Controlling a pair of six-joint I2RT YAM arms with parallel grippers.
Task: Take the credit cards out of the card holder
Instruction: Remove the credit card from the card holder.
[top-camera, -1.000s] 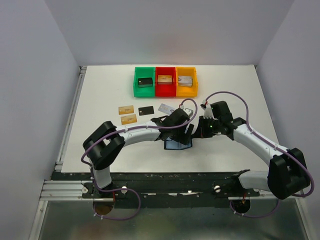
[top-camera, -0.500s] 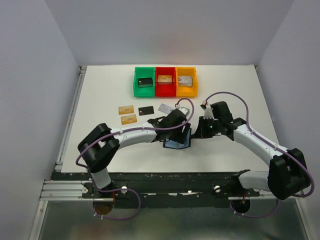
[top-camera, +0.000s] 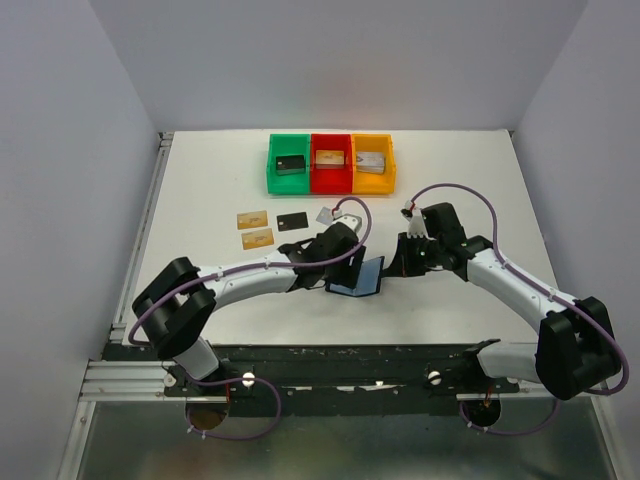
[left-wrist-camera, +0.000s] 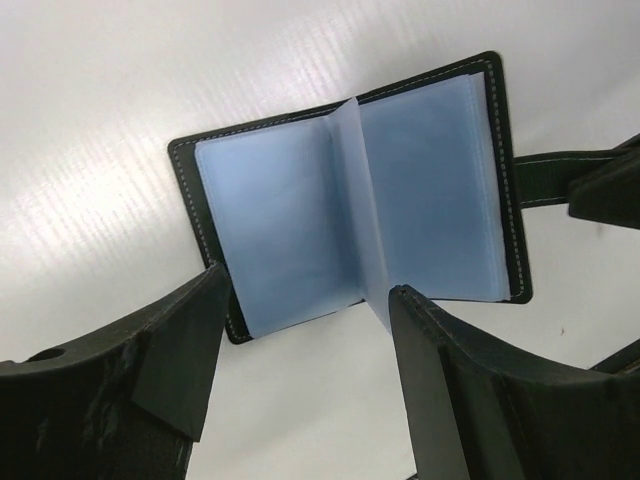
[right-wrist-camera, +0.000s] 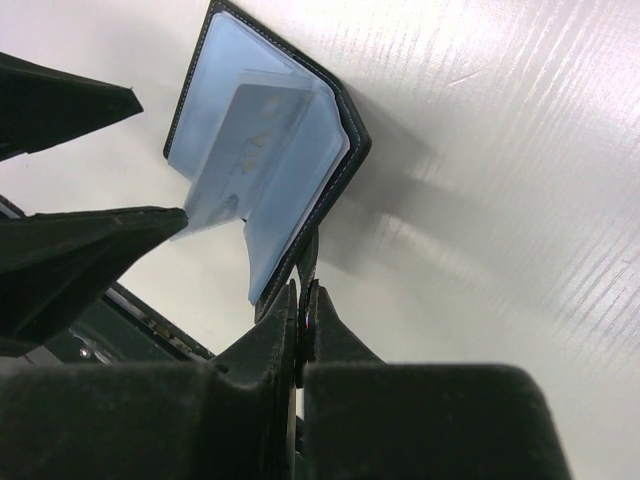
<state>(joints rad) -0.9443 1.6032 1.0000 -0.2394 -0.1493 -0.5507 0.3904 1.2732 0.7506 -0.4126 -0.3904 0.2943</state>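
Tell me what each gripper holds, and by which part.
Right gripper pinches the card holder by the black strap sticking out from its cover's edge. Left gripper is open, holding nothing.

Bright, even light is thrown from overhead onto the white table (top-camera: 200, 190), and only faint, soft shadows are cast under the arms. In both wrist views streaks of glare are picked up off the surface. The card holder (left-wrist-camera: 350, 190) is caught sharp, its glossy blue pockets slightly washed out. The left gripper (left-wrist-camera: 308, 280) is rendered dark and blurred along the frame's bottom. The right gripper (right-wrist-camera: 306, 290) is likewise out of focus, and a soft shadow is laid beside the card holder.
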